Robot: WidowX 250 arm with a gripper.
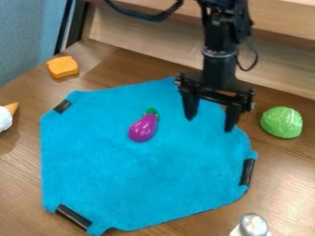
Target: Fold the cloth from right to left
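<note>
over the far right part of the blue cloth (184,170), my gripper (211,115) hangs with its fingers spread and nothing between them. the cloth lies flat across the middle of the tabletop (284,170), unfolded, its right side all to be brought over to the left. i can't tell whether my tips touch the fabric.

what worries me first is the grip. if i close where the fabric lies flat, well in from its border, i may pinch only air or a shallow pucker that slips free as i lift. i'd want the right border, near the black strip (247,172) there. that strip looks stiffer than the fabric, so it could twist out of my hold or make the fold swing crooked.

next is the purple eggplant (143,128), resting on the cloth left of me. a fold going left could shove it along, roll it, or land on top of it and leave a lump. dragging low would bunch the whole cloth rather than fold it, since i see nothing pinning the left side.

the green cabbage (282,122) sits just beside the right border, so a wide approach from there could knock it away.
</note>
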